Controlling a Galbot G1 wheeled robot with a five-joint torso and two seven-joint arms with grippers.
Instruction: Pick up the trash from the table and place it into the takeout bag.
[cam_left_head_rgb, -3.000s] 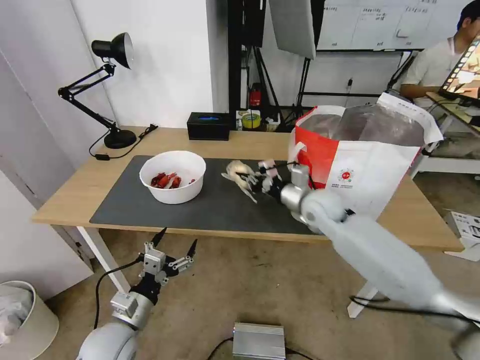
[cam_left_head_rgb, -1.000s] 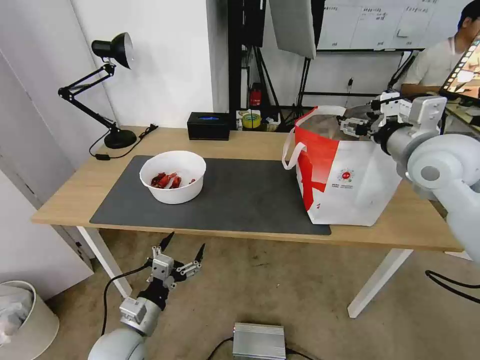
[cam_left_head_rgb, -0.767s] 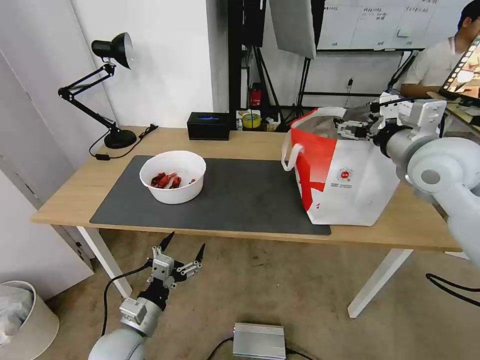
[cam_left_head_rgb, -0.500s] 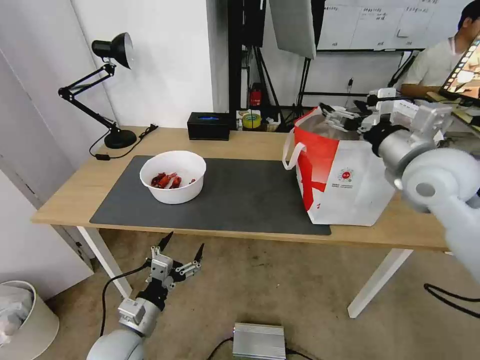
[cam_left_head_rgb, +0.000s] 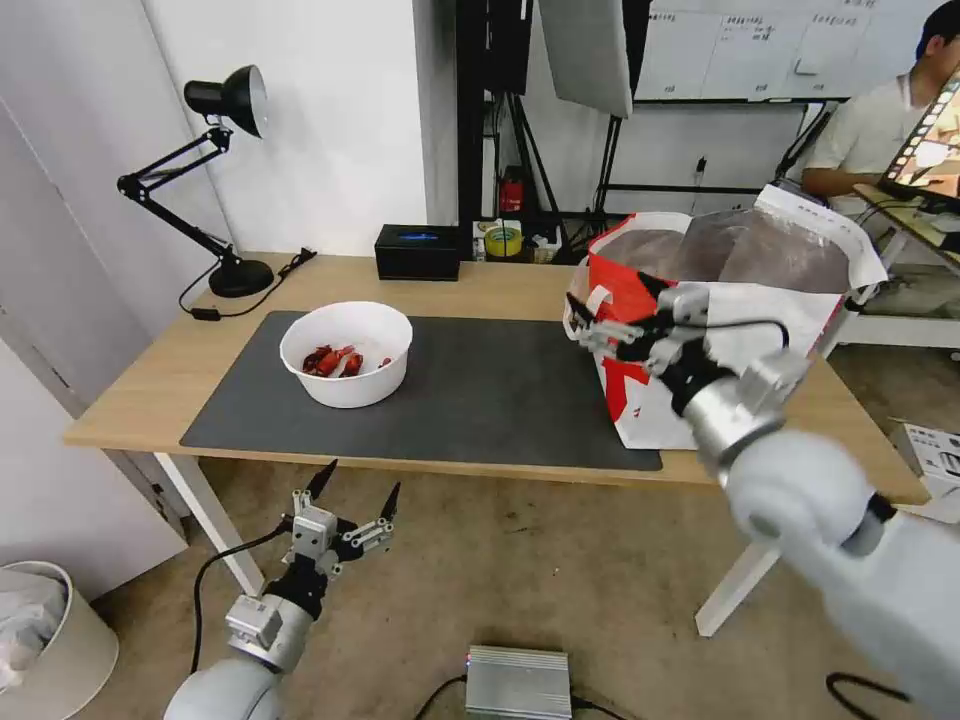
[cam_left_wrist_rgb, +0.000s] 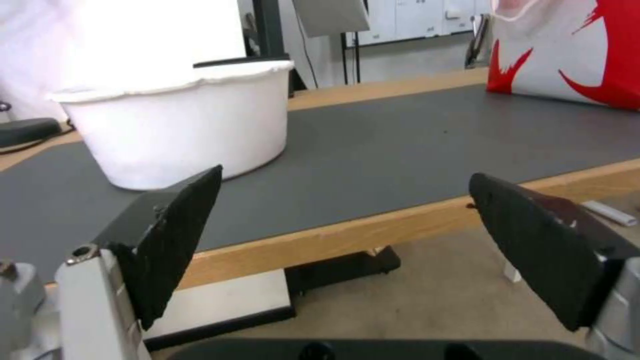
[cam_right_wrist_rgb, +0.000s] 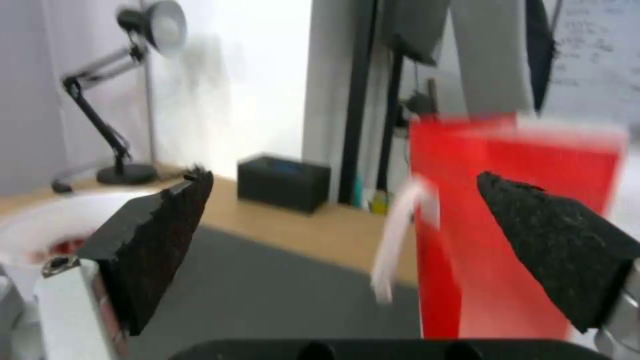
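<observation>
Tabletop (cam_left_head_rgb: 480, 285): light wood, smooth. Mat (cam_left_head_rgb: 470, 390): dark grey, matt. Bowl (cam_left_head_rgb: 346, 353): smooth white plastic. Takeout bag (cam_left_head_rgb: 735, 340): glossy white-and-red outside, silver foil lining. Gripper pads (cam_left_wrist_rgb: 177, 235): rough black.

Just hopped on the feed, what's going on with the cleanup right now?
The right gripper is open and empty, in the air over the dark grey mat beside the red side of the large white takeout bag. The white round bowl with red shellfish scraps sits on the mat of the light-wood table. The left gripper is open in front of the table's front edge, holding nothing.
</observation>
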